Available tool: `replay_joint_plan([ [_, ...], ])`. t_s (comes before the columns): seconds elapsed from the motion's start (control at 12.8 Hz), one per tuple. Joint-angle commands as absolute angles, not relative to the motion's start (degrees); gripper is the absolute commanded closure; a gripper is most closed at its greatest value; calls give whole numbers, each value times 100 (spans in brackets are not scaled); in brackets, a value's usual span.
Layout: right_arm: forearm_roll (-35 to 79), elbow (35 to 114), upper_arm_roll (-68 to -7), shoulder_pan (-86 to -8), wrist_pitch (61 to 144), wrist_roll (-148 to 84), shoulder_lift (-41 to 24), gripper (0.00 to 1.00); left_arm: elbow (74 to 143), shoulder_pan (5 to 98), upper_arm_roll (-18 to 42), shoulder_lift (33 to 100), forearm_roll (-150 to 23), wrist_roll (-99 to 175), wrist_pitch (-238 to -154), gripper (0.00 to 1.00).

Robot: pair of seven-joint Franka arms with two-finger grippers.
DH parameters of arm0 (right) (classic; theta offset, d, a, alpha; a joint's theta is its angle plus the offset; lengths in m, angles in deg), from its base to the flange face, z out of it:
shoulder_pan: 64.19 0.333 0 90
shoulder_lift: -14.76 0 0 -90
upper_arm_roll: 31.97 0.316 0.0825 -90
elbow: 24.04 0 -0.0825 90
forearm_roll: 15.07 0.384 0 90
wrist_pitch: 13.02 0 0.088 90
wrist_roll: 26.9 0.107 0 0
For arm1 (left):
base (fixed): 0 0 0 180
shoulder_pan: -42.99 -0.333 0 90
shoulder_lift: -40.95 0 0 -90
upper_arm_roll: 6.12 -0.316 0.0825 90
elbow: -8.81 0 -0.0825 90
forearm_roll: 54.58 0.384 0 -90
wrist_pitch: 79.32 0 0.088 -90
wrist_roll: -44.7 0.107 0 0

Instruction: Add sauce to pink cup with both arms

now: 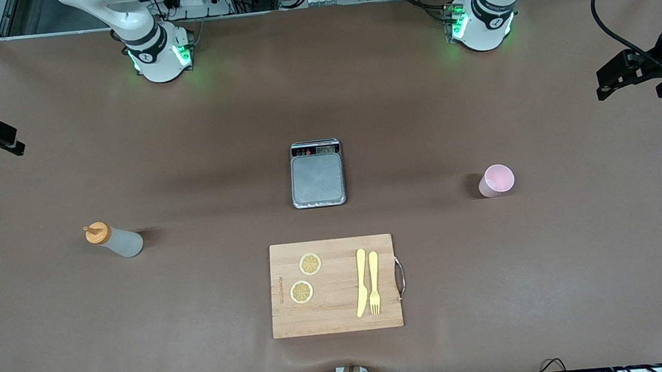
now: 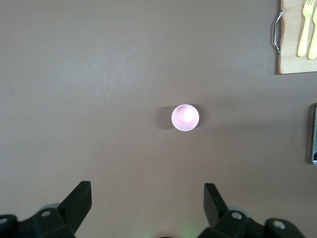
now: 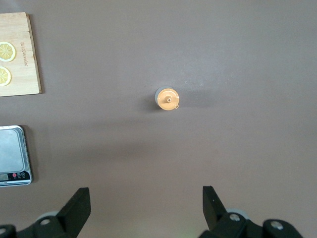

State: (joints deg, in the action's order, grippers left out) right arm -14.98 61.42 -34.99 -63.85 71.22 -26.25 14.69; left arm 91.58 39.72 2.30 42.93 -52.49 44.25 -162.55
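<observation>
Sauce bottle (image 1: pixel 115 239) stands upright on the brown counter (image 1: pixel 199 317) toward the right arm's end, bare counter all around it. Nearest the front camera lies a wooden cutting board (image 1: pixel 337 323); farther off sits a kitchen scale (image 1: pixel 318 178). Pink cup (image 1: pixel 496 180) stands toward the left arm's end. High above them, left end effector (image 2: pixel 147 208) and right end effector (image 3: pixel 146 208) hang spread wide, holding nothing, each cut off at the frame edge.

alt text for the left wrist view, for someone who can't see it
Seen from straight above, the pink cup stands upright on the brown table under the open left gripper. At the frame's edge show a wooden cutting board corner with a metal handle and yellow cutlery.
</observation>
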Motion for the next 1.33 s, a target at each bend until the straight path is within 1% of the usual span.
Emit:
replay_joint_plan([
  [0.0, -1383, 6227, -3496, -6427, 7109, -2681, 1556, 0, 9126, 3982, 206, 4244, -5133, 4329, -16203, 0],
  [0.39, -1383, 6227, -3496, -6436, 7101, -2681, 1529, 0, 9125, 3982, 179, 4306, -5151, 4312, -16229, 0],
  [0.63, -1383, 6402, -3505, -6541, 7127, -2681, 1485, 0, 9283, 4000, 188, 4525, -5177, 4294, -16439, 0],
  [0.86, -1375, 6578, -3505, -6708, 7197, -2908, 1406, 0, 10204, 3877, 188, 4499, -5668, 4294, -17351, 0],
  [1.1, -1366, 6544, -3505, -6945, 7530, -3917, 1143, 0, 10732, 3903, 241, 4710, -5678, 4294, -18028, 0],
  [1.25, -1183, 6517, -3505, -7138, 7793, -4716, 994, 0, 11364, 3938, 250, 4763, -5678, 4285, -18722, 0],
])
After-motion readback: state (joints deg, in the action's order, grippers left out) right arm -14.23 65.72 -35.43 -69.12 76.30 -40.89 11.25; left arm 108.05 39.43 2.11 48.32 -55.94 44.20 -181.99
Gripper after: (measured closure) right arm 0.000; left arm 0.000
